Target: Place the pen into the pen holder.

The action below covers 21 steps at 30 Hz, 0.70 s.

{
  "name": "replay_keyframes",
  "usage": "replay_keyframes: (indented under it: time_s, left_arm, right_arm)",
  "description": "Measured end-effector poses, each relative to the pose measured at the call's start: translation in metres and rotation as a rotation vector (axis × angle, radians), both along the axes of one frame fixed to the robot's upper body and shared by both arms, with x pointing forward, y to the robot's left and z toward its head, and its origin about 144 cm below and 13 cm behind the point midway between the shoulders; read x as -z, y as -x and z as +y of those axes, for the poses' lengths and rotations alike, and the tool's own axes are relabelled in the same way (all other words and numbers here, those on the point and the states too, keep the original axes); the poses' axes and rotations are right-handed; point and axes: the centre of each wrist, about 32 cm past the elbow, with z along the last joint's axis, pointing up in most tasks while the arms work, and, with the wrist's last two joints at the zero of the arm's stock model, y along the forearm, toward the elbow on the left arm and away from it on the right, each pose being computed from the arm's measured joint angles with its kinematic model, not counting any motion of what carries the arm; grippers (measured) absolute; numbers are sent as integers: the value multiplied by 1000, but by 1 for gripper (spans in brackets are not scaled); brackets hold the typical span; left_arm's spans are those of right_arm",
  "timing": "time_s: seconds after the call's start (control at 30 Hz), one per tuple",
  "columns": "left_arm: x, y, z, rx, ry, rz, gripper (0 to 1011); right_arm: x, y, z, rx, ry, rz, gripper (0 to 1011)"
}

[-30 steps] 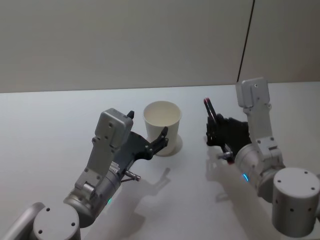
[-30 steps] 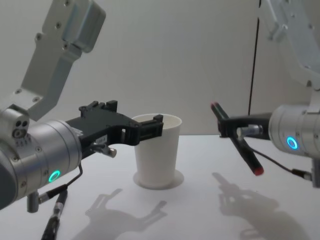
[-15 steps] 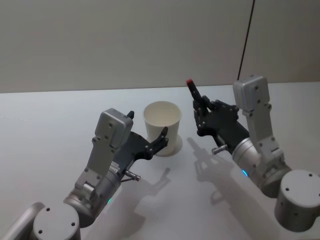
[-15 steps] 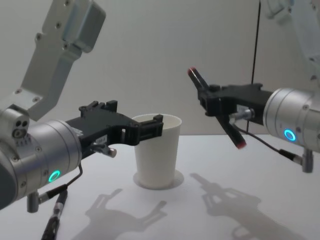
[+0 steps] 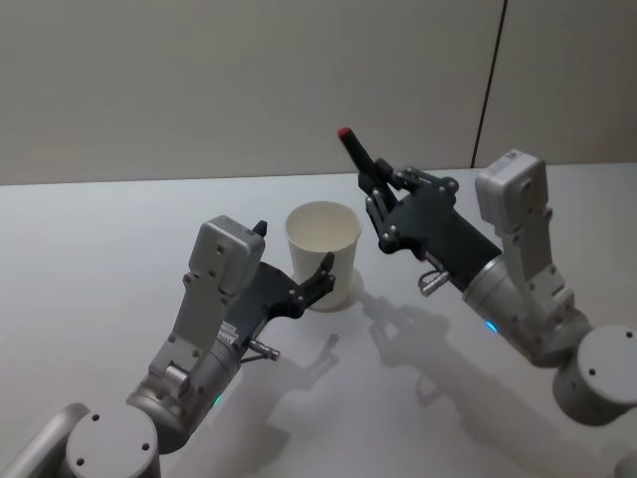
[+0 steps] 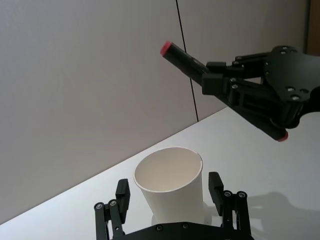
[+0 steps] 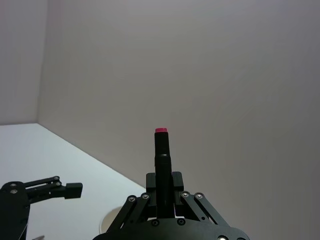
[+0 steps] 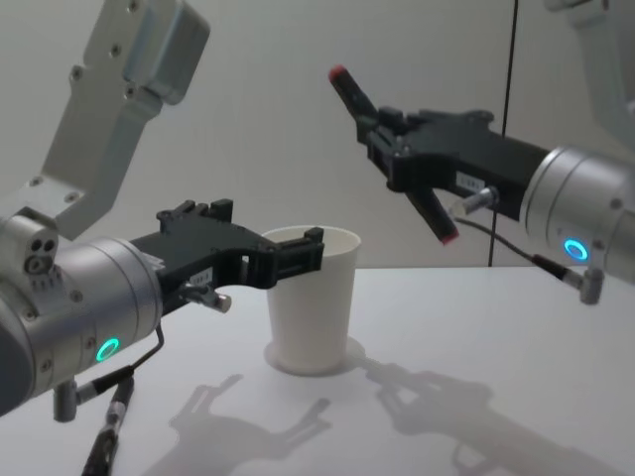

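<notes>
- Swinging black pen with red ends up and leftward, tilted, clamped in right gripper; nearer plain white paper cup than a moment ago, ready for tipping in.
- Straddling cup on white table: left gripper, fingers wide, apparently clear of walls.
- Nothing seen inside cup.

Plain grey wall, white tabletop

The pen holder, a plain white tapered paper cup with a rolled rim, stands upright on the table. The pen, black with red at both ends, is clamped at a tilt in the right gripper, in the air above and right of the cup's rim.
</notes>
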Motion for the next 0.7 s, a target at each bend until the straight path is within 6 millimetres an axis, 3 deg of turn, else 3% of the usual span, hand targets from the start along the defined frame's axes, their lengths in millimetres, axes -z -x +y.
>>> replay_keyframes:
  time_s: [0.7]
  left_arm:
    - [0, 0, 0, 0, 0, 0, 1004]
  right_arm:
    - [-9, -56, -12, -92, 13, -206, 171]
